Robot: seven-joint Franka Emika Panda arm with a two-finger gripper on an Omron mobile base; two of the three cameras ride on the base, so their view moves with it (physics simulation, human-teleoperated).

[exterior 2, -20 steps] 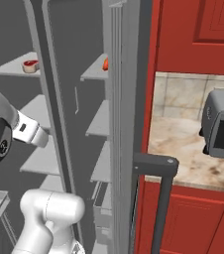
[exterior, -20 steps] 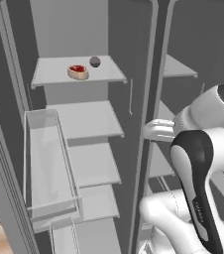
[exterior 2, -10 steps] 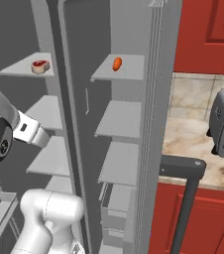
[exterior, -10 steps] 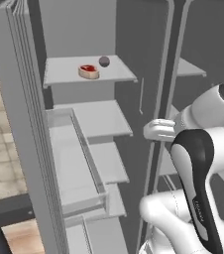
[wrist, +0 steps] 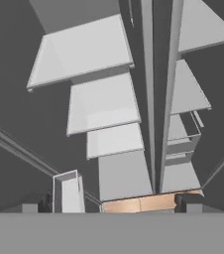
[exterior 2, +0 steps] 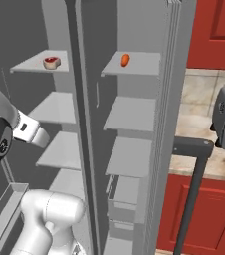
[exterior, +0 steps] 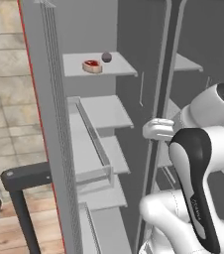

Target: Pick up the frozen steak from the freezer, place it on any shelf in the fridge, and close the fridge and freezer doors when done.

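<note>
I'm at the very start of the job: both doors stand open and the frozen steak (exterior: 92, 66) lies untouched on the top shelf of the freezer (exterior: 101, 106), the wider compartment, with a small dark ball (exterior: 106, 57) just beside it toward the back. From the right base view I see the same steak (exterior 2: 51, 62) up on that top shelf, and across the divider an orange item (exterior 2: 125, 60) on the top shelf of the fridge (exterior 2: 134, 114). I judge the step in hand to be the approach, with no reach begun. The arm is folded close to the base, elbow high, with the wrist around the level of the middle shelves and near the central divider, well below and apart from the steak. The hand camera looks steeply down the stack of shelves on both sides of the divider toward the floor, so the hand is pointed downward, not at the target. The gripper (wrist: 114, 204) shows only as two dark tips far apart at the bottom of the hand view; I read the fingers as spread, holding nothing. Next I need to lift the hand to the top shelf, level it, and come in over the steak without nudging the ball.
</note>
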